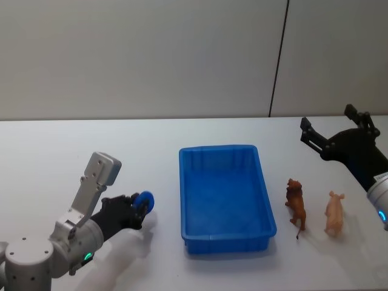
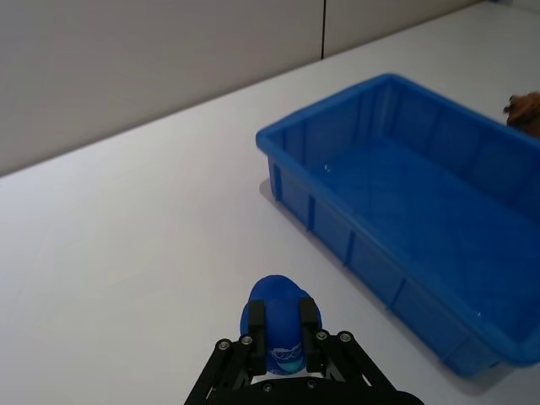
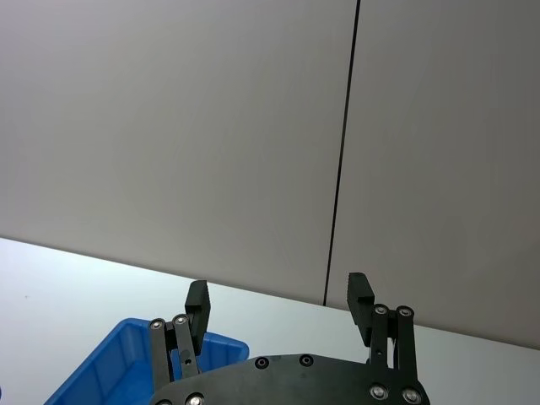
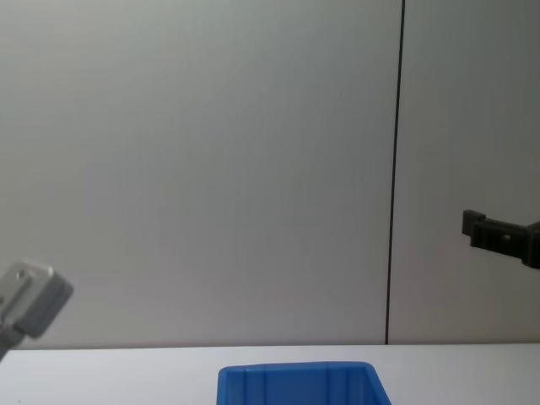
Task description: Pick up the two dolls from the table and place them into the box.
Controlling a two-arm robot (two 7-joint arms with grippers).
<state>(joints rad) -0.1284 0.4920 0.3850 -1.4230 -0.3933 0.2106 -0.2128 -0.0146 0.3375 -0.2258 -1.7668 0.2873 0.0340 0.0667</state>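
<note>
A wide white table (image 1: 73, 139) is being shown before a pale wall, its smooth top running from edge to edge. Three things are being borne directly on it. The blue box (image 1: 225, 244) is being carried near the middle, its long sides running away from the robot. To the right of the box, a brown lion figure (image 1: 296, 206) is being supported upright on its legs, just beside the box's right wall but apart from it. Farther right, a pale pink pig figure (image 1: 334, 214) is being supported likewise, near the lion and not touching it.
</note>
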